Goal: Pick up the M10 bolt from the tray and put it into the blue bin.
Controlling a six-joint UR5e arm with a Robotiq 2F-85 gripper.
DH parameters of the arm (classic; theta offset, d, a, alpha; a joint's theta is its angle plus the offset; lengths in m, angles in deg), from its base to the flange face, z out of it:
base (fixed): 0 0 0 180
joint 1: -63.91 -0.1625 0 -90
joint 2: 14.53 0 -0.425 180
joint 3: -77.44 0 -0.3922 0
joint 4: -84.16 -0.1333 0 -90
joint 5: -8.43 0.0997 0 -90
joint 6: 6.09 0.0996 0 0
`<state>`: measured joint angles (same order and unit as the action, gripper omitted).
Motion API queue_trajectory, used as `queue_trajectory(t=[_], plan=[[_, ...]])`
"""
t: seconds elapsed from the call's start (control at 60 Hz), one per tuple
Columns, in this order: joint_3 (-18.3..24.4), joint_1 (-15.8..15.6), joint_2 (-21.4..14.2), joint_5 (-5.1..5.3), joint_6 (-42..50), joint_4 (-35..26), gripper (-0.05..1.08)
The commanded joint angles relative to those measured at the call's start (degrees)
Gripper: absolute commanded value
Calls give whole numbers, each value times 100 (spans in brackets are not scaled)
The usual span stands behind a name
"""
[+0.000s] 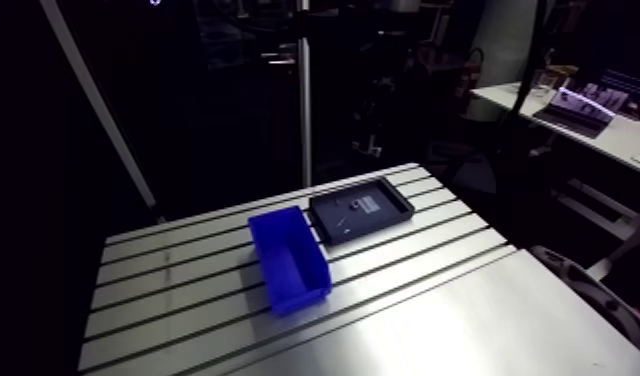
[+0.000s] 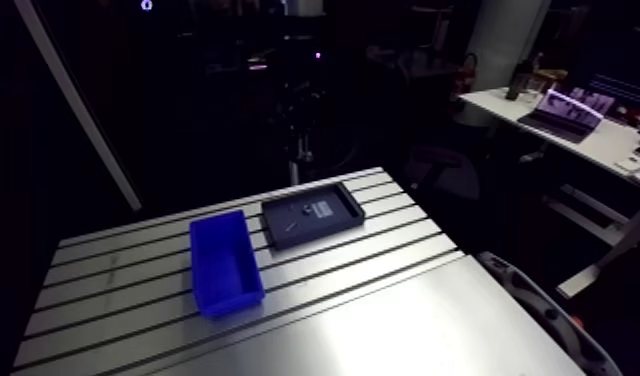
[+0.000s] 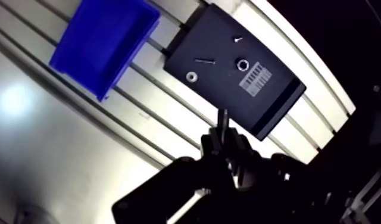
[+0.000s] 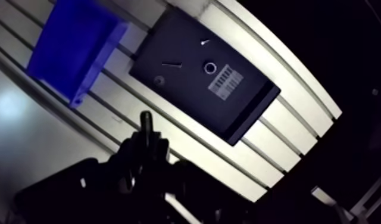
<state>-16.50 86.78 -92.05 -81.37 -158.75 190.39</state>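
The jaws pinch a dark bolt high above the tray; carrying it over the blue bin and releasing remain.

Bin and tray sit just beside each other mid-table, with bare surface open in front and to either side. An upright post behind the tray and a slanted bar off the far corner nearest the bin restrict approach from the back. The gripper, closed on the bolt, hangs well above both in open air.
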Motion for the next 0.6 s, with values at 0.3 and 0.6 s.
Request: queue_trajectory(t=[0.3, 0.6], plan=[[-158, -272, -444, -42, -3557, -559, 106], [-234, -653, -313, -33, -3611, -530, 105]])
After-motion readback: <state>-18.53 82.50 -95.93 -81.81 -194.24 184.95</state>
